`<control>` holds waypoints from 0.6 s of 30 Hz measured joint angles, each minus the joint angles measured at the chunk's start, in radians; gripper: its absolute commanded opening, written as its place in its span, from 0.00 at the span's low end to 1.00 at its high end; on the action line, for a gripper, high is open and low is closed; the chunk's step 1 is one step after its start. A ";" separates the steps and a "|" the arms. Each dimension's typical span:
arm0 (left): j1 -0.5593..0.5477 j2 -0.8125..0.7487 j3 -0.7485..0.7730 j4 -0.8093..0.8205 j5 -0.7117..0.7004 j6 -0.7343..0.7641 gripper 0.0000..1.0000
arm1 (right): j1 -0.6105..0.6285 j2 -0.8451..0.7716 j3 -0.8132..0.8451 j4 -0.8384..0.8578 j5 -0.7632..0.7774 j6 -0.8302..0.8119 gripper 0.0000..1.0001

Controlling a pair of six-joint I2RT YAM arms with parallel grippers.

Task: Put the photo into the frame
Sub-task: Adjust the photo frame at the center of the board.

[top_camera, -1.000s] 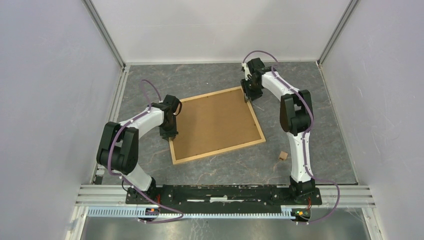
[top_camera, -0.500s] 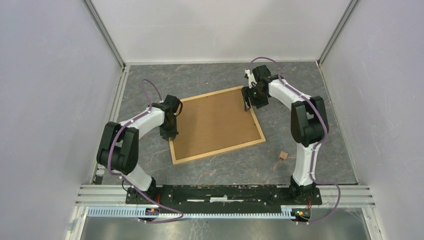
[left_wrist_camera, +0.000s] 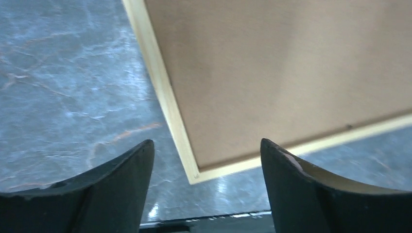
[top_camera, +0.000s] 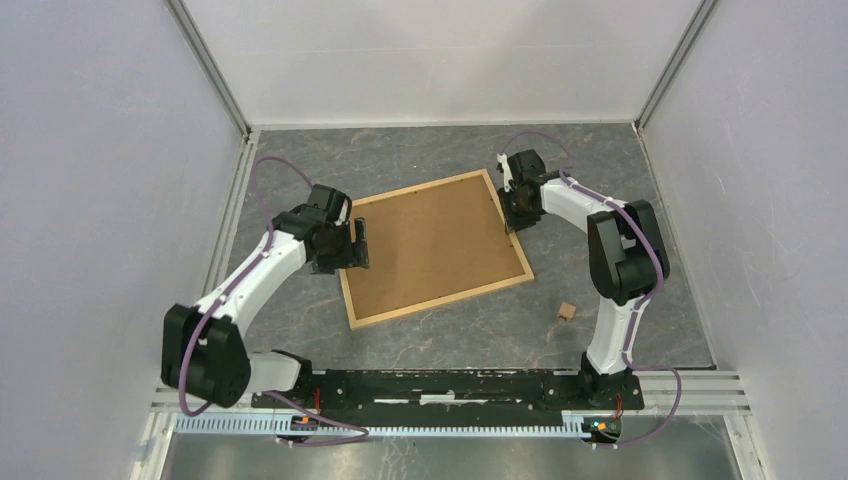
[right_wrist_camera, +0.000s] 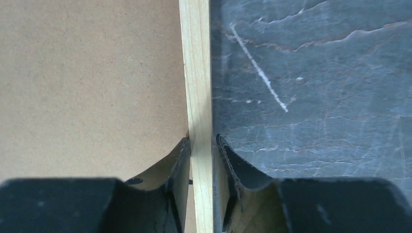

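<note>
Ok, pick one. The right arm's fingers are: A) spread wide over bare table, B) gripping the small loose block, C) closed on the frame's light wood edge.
C: the right wrist view shows the right fingers pressed against both sides of the frame edge strip.

The large rectangular picture frame [top_camera: 434,248] of thin light wood lies brown fibreboard back [left_wrist_camera: 291,73] up, so its front face is hidden against the grey marbled tabletop [top_camera: 420,150]. The left wrist view cuts it off at the top and right edges, showing one corner only. The right wrist view shows just one strip, running out top and bottom. A small tan object [top_camera: 566,311] near the tabletop's right edge is too small to identify.
</note>
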 measured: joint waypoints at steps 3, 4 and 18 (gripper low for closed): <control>-0.004 -0.086 -0.016 0.000 0.111 -0.042 0.92 | 0.009 -0.009 -0.023 0.049 0.040 0.037 0.00; -0.009 -0.111 -0.035 0.010 0.149 -0.063 0.92 | 0.008 -0.027 -0.055 0.082 0.045 0.050 0.00; -0.340 -0.141 -0.316 0.330 0.323 -0.651 0.86 | -0.043 -0.409 -0.705 0.699 0.047 0.326 0.00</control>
